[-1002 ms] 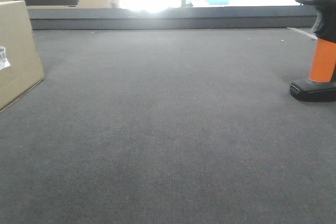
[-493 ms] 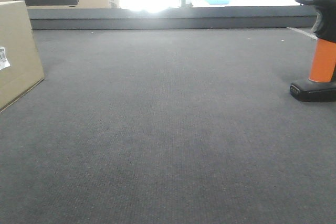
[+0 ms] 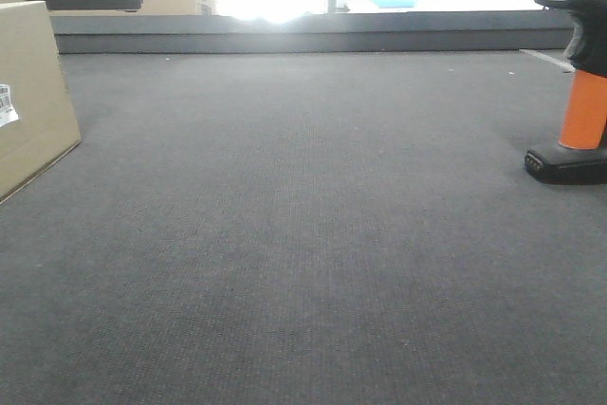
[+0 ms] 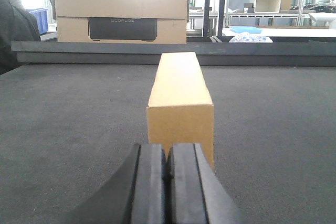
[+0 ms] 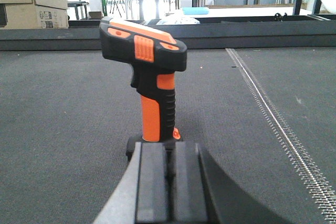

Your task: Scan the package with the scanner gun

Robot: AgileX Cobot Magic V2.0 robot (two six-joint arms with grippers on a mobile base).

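Nothing but the right tool has moved in the last second: both tools, left (image 4: pixel 168 169) and right (image 5: pixel 169 169), sit closed and empty, box (image 4: pixel 179 103) and scanner (image 5: pixel 149 85) each at twelve o'clock, ungrasped.

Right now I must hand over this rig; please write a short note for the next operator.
Left gripper: shut, empty, just behind the box.
Right gripper: shut, empty, just behind the scanner.
Box stands on the mat at the left; scanner stands upright at the right.
Done: nothing grasped, no scan.
Left: open right gripper, take scanner, aim at the box label, scan.
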